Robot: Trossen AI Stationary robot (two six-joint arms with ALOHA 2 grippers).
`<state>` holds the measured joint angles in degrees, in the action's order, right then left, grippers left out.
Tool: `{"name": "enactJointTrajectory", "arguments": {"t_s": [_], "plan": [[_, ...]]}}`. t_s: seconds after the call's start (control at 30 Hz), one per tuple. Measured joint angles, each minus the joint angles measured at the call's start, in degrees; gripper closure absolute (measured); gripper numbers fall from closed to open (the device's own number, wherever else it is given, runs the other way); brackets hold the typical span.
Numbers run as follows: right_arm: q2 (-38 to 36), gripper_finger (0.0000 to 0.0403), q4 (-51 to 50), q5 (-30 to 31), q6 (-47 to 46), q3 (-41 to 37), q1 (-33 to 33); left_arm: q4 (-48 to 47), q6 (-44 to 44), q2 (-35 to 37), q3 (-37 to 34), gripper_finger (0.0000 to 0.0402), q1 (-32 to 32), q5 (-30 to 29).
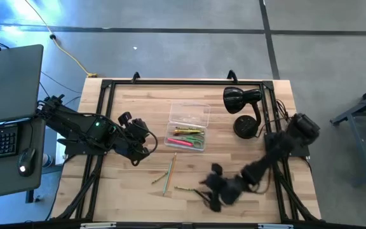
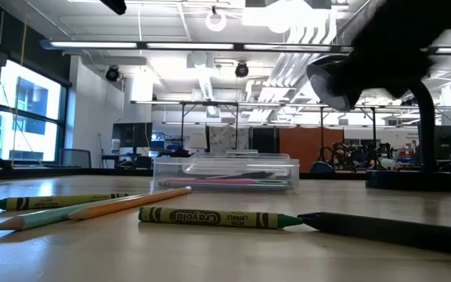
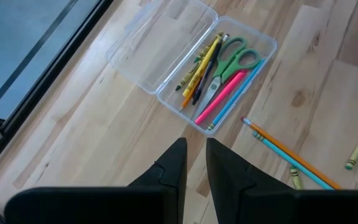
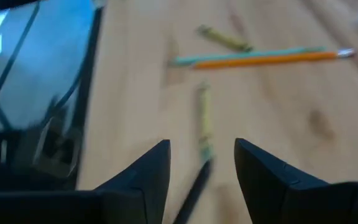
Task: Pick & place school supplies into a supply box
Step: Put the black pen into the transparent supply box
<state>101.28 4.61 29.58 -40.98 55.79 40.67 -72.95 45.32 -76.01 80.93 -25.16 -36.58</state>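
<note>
The clear supply box lies open at mid-table with its lid flat beside it. Inside are green-handled scissors, a pink pen and several pencils. An orange and a teal pencil and two green crayons lie loose on the table nearer the front edge. A black pencil lies tip to tip with one crayon. My right gripper is open above that crayon and black pencil, touching nothing. My left gripper, left of the box, is empty, with only a narrow gap between its fingers.
A black desk lamp stands at the table's far right, just right of the box, and looms large in the low view. A black rail frame runs along the table's edges. A laptop sits off the table's left.
</note>
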Motion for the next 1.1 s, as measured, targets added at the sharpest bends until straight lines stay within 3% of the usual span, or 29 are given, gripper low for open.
{"name": "enactJointTrajectory", "arguments": {"t_s": [0.2, 0.33, 0.63, 1.1], "plan": [[4.1, 0.0249, 1.4, 7.3, -11.7, 0.0, 7.2, 0.1, 0.0, 0.0, 0.0, 0.0312, 0.0, -0.5], [7.5, 0.0249, 1.1, 7.6, -17.6, 0.0, 9.1, 0.1, 0.0, 0.0, 0.0, 0.0312, 0.0, -0.5], [11.2, 0.025, -0.7, 11.0, -14.6, 0.0, 9.7, 0.0, 0.0, 0.0, 0.0, 0.0312, 0.0, 0.1], [11.3, 0.025, -3.0, 4.5, -14.8, 0.9, 7.2, -0.1, -1.7, 0.0, 0.0, 0.0312, 0.0, -0.1]]}}
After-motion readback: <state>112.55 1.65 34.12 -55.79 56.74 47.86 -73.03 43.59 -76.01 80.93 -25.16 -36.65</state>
